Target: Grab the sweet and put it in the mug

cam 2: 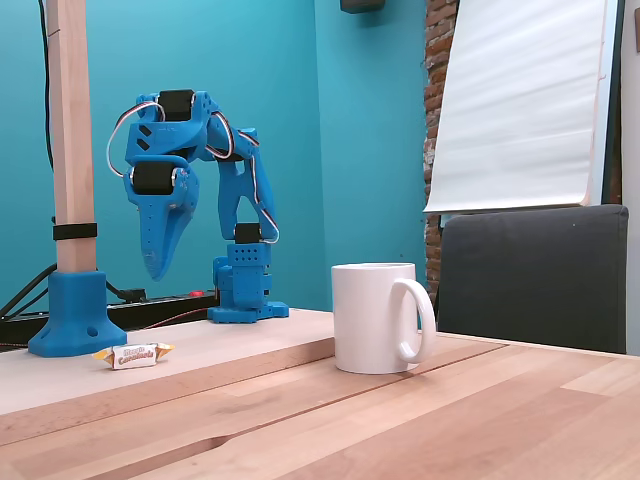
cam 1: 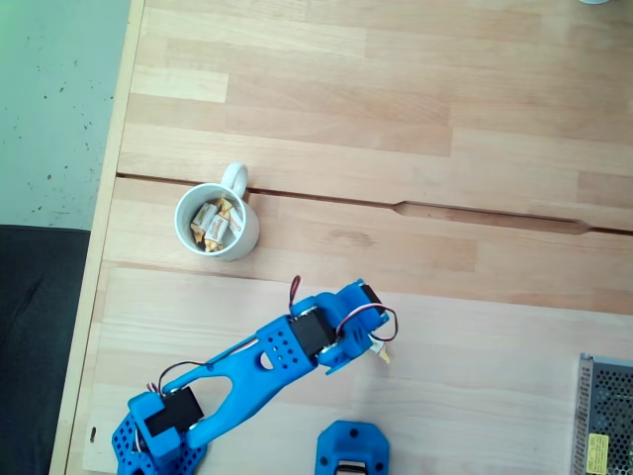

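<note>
1. We see the blue 3D-printed arm's hand (cam 2: 160,262) hanging point-down above the small wrapped sweet, white wrapper with gold twisted ends (cam 2: 133,354), clear of the light wooden table (cam 2: 480,420). Its fingers look pressed together with nothing between them; from above the tip is mostly hidden under the wrist.
2. The sweet lies flat on the table just beside the blue post base (cam 2: 70,315) in the side fixed view; from above it peeks out at the hand's tip (cam 1: 382,353).
3. Step in hand, as we judge it: the grab. We want the fingers spread before descending, straddling the wrapper body rather than a twisted end, then closing at table level.
4. The round white ceramic mug with loop handle (cam 1: 216,220) stands well apart, up-left in the top fixed view, already holding several like sweets.
5. Room: bare table between hand and mug, so the carry path is open. Lift over the rim first.
6. Edges: the post base crowds the pick; the table's left edge runs near the mug, and a metal mesh box (cam 1: 605,416) sits far right.
</note>
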Tool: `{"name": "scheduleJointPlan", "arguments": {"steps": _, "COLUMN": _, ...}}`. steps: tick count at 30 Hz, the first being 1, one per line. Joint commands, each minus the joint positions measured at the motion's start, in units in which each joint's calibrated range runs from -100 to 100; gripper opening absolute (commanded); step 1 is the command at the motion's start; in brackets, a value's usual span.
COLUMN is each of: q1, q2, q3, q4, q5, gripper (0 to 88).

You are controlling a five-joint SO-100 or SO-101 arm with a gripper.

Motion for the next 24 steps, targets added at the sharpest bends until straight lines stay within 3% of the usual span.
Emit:
{"name": "scheduleJointPlan", "arguments": {"steps": 1, "q1": 0.6, "q2": -1.0, "q3": -2.3, "q4": 0.1, "q5": 0.0, "gripper": 2.2}}
{"name": "scheduleJointPlan", "arguments": {"steps": 12, "q1": 0.6, "q2": -1.0, "q3": -2.5, "q4": 0.0, "q5": 0.3, "gripper": 3.5}}
{"name": "scheduleJointPlan", "arguments": {"steps": 24, "q1": 0.7, "q2": -0.9, "q3": -2.0, "q4": 0.2, "q5": 1.7, "gripper": 24.5}}
